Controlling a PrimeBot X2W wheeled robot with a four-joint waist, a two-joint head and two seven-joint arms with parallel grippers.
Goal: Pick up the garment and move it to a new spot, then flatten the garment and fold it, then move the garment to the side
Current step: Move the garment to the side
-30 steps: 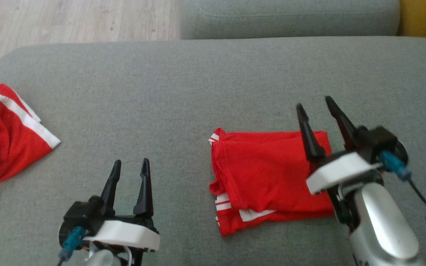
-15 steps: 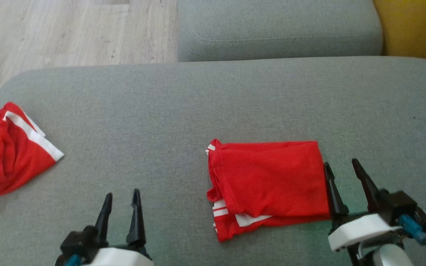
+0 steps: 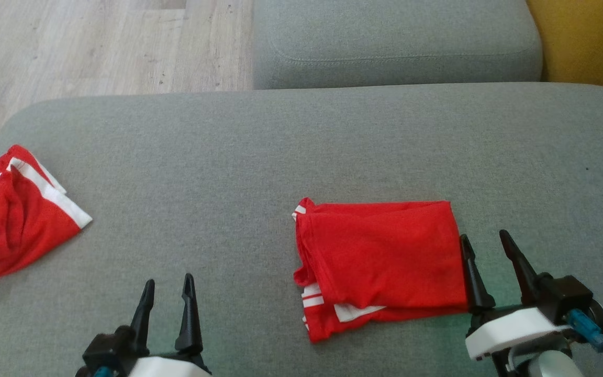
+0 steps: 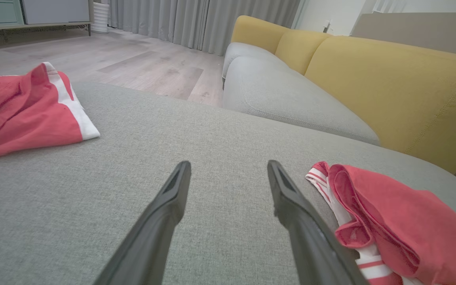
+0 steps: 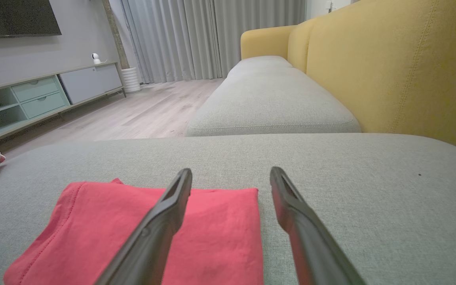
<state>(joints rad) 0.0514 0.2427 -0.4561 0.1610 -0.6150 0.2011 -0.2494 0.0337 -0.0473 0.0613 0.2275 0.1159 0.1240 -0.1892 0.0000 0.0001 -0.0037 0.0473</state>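
On grey sofa cushion [image 3: 280,146], folded red garment [image 3: 380,256] beside our right pincer [image 3: 483,234]; left pincer [image 3: 169,279] idle; both agape, empty. We should pinch all layers, drag low.

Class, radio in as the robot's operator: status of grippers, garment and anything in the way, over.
Left gripper open, empty; right gripper open, empty, beside folded garment. Folded garment flat on grey cushion. Second red garment crumpled at cushion's left edge.

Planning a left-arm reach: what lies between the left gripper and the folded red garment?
Just bare grey cushion between the left gripper and the folded garment, as the head view shows.
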